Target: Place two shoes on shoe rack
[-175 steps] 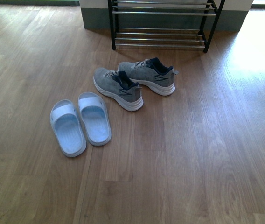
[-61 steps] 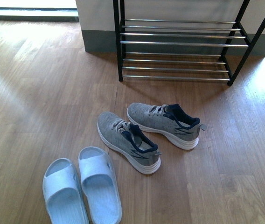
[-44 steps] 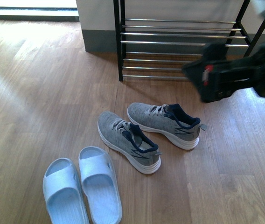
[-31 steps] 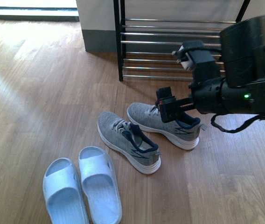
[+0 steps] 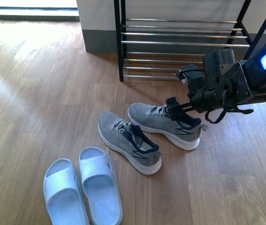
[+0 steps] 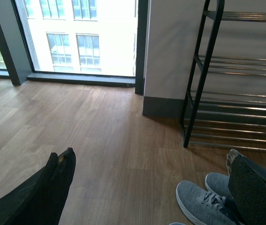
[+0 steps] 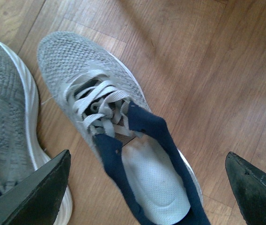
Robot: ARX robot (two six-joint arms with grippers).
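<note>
Right fingers (image 7: pixel 34 197) wide apart above grey sneaker (image 7: pixel 72 61)

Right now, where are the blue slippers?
In the front view, the slippers sit on the floor at bottom left, beside the nearer grey sneaker, away from the rack.

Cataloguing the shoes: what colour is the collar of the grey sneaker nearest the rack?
Dark navy; the collar shows best in the right wrist view.
</note>
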